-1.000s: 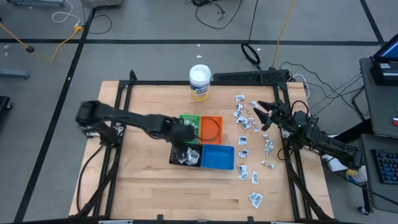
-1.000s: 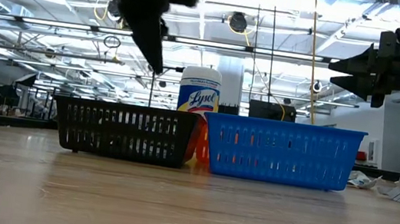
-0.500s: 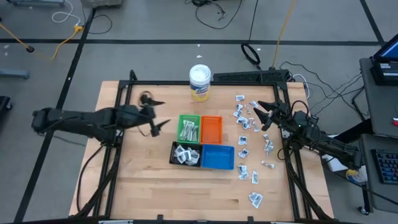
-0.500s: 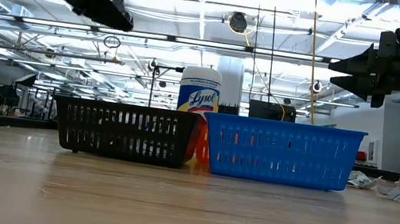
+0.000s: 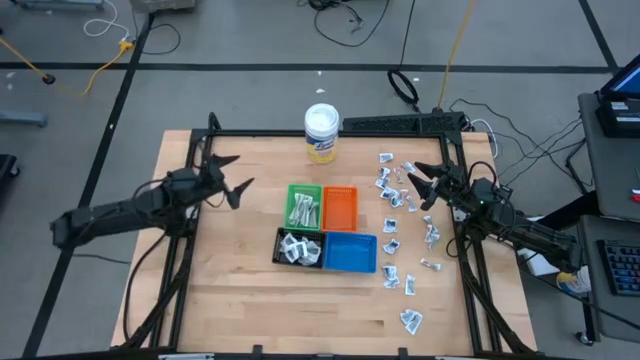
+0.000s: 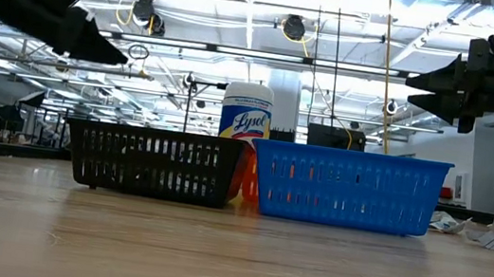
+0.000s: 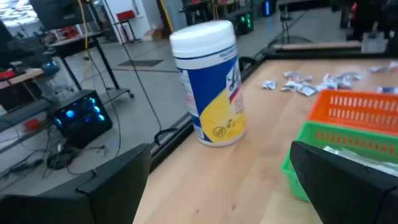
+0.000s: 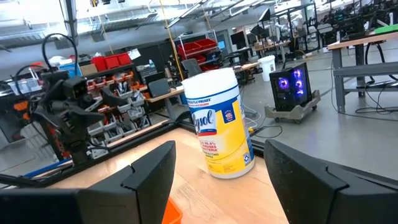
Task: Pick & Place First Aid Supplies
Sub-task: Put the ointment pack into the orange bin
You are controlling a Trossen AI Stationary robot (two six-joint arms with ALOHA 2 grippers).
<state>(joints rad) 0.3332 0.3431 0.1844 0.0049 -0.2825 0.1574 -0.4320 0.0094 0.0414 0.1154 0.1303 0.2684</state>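
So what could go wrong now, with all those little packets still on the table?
Some loose packets lie near the table's right edge, so a clumsy grab might push one off. The right gripper hovers open above the packet pile, where closing would catch nothing. The wipes tub stands upright near the left gripper, so a wide swing might tip it.

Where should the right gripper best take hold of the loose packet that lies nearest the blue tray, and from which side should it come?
Probably from straight above. The packet lies flat on the table, just right of the blue tray, so no side face is offered. The open right gripper could pinch across its short width, fingers kept parallel to the tray wall so that neither strikes it.
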